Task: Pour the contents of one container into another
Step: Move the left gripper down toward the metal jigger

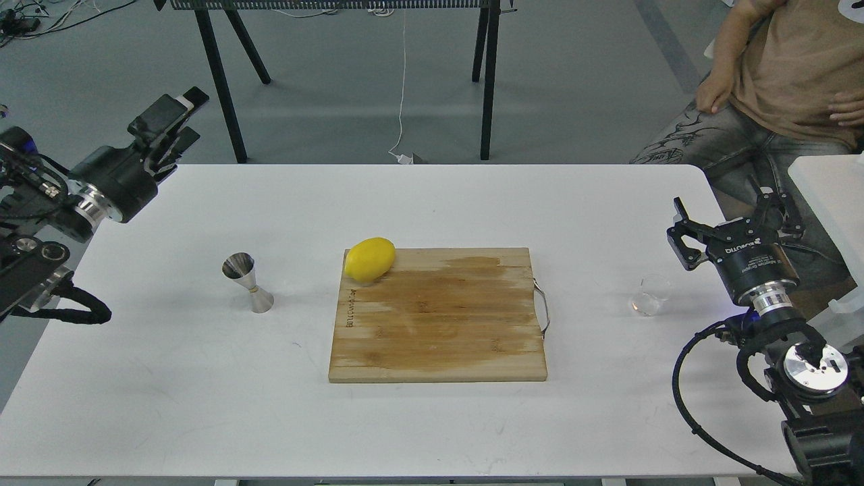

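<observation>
The small clear glass cup stands upright on the white table, right of the cutting board. My right gripper hovers just right of the cup and a little behind it, open and holding nothing. Left of the board stands the shiny hourglass-shaped steel jigger, also upright. My left gripper is raised over the table's far left corner, well behind and left of the jigger. It points up and to the right, with its fingers apart and nothing between them.
A wooden cutting board with a metal handle lies mid-table, a yellow lemon on its far left corner. A seated person is at the far right. A black-legged rack stands behind the table. Another white surface borders the right edge.
</observation>
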You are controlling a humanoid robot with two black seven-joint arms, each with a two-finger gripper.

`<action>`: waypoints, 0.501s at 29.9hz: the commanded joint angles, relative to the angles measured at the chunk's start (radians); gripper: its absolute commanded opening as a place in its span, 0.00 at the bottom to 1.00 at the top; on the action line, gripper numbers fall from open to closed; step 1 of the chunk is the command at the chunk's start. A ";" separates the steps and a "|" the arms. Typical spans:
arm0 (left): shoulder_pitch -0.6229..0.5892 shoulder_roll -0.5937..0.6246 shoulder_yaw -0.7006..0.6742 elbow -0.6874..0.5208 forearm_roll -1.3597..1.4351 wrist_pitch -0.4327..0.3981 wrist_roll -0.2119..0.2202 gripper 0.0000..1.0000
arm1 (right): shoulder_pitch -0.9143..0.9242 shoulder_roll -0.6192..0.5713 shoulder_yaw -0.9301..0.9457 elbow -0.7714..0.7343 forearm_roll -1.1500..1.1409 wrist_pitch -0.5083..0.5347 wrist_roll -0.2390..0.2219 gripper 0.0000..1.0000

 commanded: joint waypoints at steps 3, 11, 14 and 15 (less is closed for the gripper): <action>0.079 0.021 0.001 -0.074 0.257 0.359 0.000 0.99 | -0.001 0.001 -0.001 -0.004 0.000 0.000 0.000 0.98; 0.274 0.026 -0.001 -0.101 0.469 0.395 0.000 0.99 | -0.001 0.001 -0.001 -0.008 0.000 0.000 0.000 0.98; 0.326 0.013 -0.002 -0.106 0.527 0.395 0.000 0.99 | -0.001 0.002 -0.002 -0.008 0.000 0.000 0.000 0.98; 0.343 0.009 -0.002 -0.106 0.547 0.395 0.000 1.00 | -0.001 0.004 -0.002 -0.008 0.000 0.000 0.000 0.98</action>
